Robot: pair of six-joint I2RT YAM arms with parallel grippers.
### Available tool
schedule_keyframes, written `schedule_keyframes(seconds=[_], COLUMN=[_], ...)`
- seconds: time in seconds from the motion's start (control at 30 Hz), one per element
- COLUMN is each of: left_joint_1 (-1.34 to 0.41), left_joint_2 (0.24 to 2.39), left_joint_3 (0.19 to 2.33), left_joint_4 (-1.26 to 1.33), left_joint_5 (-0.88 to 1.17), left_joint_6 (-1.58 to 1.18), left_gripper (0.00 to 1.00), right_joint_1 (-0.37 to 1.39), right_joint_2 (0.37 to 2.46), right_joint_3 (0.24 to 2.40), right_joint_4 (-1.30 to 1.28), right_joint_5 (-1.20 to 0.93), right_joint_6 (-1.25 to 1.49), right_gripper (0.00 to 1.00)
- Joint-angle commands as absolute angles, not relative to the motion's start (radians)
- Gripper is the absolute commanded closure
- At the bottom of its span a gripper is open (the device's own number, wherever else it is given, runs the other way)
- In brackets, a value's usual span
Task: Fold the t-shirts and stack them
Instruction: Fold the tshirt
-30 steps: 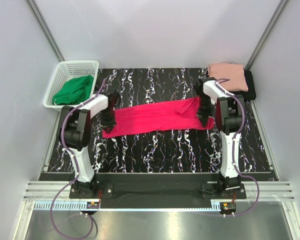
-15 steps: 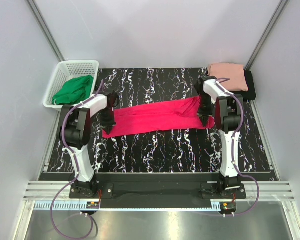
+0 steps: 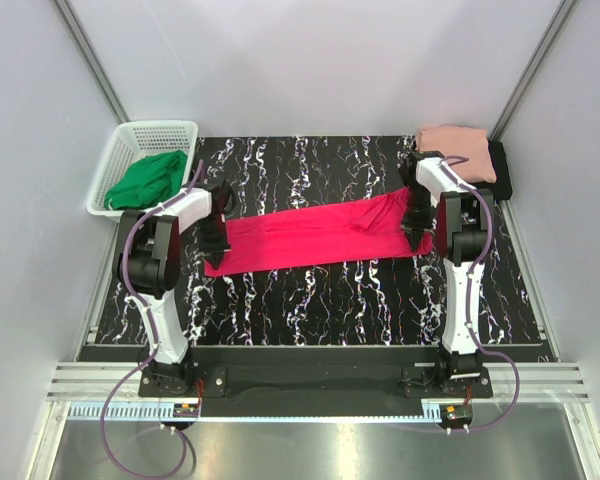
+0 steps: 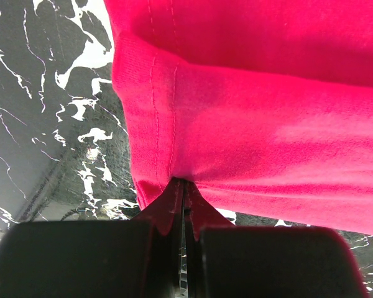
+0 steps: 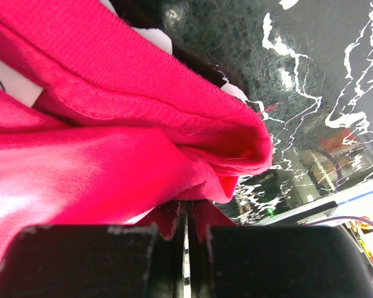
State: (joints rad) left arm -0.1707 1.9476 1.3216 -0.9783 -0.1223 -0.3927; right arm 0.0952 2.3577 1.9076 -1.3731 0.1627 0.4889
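Now: your left hand (image 3: 216, 238) is clenched on the crimson t-shirt (image 3: 315, 232). In the left wrist view its fingers (image 4: 161, 217) meet with no gap, and the shirt's stitched edge is nipped right at their tips. From there the cloth spreads away from the hand across the upper part of that view. The dark marbled tabletop (image 3: 310, 300) shows to the hand's left.

Your right hand (image 3: 416, 238) is clenched on the same shirt. In the right wrist view the fingers are closed together, with a folded hem bunched just above their tips. The cloth runs off to the left of the hand, and bare tabletop lies to its right.

Top view: the crimson t-shirt is a long narrow band stretched between your two hands, one end at each. The end at the left hand sits slightly nearer the arm bases than the end at the right hand. The middle of the band lies on the tabletop. I cannot tell whether the pinched ends are lifted.

Beyond your right hand, in the far corner, the salmon t-shirt (image 3: 458, 150) sits folded. The black t-shirt (image 3: 500, 168) touches its outer side. Beyond and outboard of your left hand, a white basket (image 3: 160, 126) holds a green cloth (image 3: 150, 180).
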Motion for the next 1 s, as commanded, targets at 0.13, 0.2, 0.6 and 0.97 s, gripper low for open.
schedule_keyframes(seconds=[0.13,0.2,0.6,0.97], left_joint_1=[-0.153,-0.153,-0.152,-0.14], left_joint_2=[1.971,1.97,1.953,1.783], left_joint_3=[1.299,1.296,1.308,1.428], left_joint_4=[-0.985,-0.983,-0.988,-1.037], left_joint_5=[-0.143,-0.144,-0.109,-0.04], left_joint_6=[-0.382,-0.382,-0.364,-0.403], left_gripper=[1.0,1.0,1.0,0.62], right_joint_1=[0.077,0.072,0.052,0.051], right_joint_2=[2.373,2.373,2.319,2.013], right_joint_3=[1.937,1.936,1.937,2.055], right_joint_4=[-1.447,-1.451,-1.447,-1.356], right_joint_5=[0.192,0.199,0.164,0.051], right_joint_6=[0.466,0.465,0.456,0.451], right_gripper=[1.0,1.0,1.0,0.9])
